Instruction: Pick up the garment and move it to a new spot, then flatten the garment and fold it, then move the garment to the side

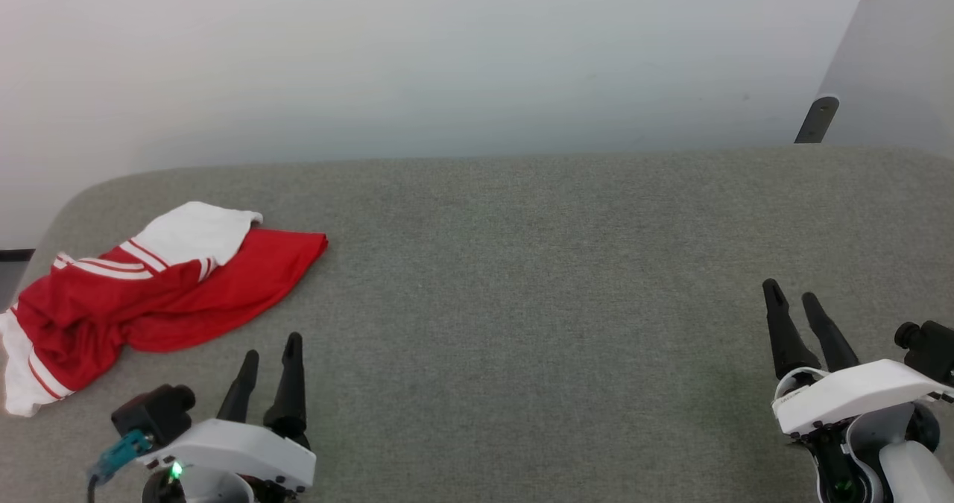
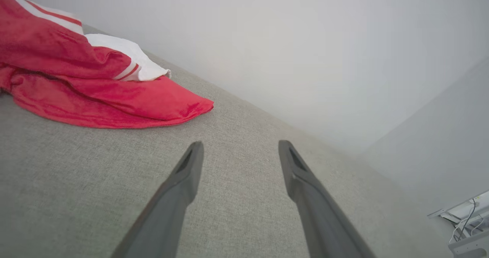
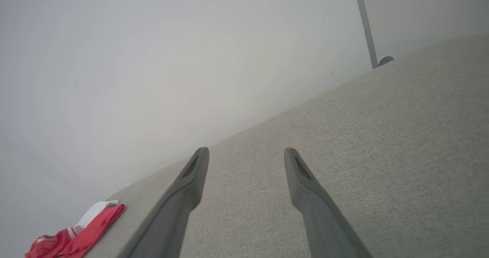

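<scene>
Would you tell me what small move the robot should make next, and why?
Probably swing the left claw forward and leftward onto the shirt: it lies crumpled and untouched at the surface's left end, both claws are open and empty, and the right claw is far off.

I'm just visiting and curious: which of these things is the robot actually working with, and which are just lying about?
For the job: red-and-white garment, crumpled; left end effector, open and empty; right end effector, likewise; grey table under it all.
Just there: dark bracket at the far corner; pale wall behind.
</scene>
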{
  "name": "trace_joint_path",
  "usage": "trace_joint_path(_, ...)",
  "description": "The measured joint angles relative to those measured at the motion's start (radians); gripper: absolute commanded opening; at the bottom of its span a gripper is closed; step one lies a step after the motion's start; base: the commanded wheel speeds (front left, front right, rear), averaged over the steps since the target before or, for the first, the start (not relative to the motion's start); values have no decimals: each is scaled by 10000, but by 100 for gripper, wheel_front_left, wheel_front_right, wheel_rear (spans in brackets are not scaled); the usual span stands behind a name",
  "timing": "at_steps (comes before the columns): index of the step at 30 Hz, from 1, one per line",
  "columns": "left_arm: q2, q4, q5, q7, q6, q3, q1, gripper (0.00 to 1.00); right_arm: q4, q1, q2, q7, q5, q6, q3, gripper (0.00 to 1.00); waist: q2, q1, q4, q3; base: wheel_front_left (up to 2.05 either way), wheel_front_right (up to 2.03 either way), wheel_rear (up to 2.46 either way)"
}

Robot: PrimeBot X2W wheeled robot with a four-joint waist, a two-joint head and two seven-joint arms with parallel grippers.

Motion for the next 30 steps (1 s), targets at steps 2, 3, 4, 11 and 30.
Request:
trace_joint_path(2, 38, -8, 290, -69, 31, -54, -5, 100, 21, -4, 10, -33, -311, 0, -73, 100, 0, 0, -3, 3, 0, 0, 0)
trace_joint_path(3, 54, -10, 420, -88, 35, -75, -6, 100, 40, -9, 23, -88, -489, 0, -94, 100, -1, 0, -6, 5, 0, 0, 0)
trace_joint_path(4, 63, -13, 535, -113, 50, -84, -8, 100, 61, -20, 27, -104, -675, 0, -104, 100, 0, 0, -8, 8, 0, 0, 0)
trace_joint_path(11, 155, -25, 1371, -320, 176, -155, -16, 100, 230, -232, 79, -299, -1741, 0, -213, 100, 0, 0, -29, 18, 0, 0, 0)
trace_joint_path(30, 169, -79, 3179, -792, 284, -219, -14, 100, 593, -566, 38, -775, -3659, 0, -171, 100, 0, 0, -79, 53, 0, 0, 0)
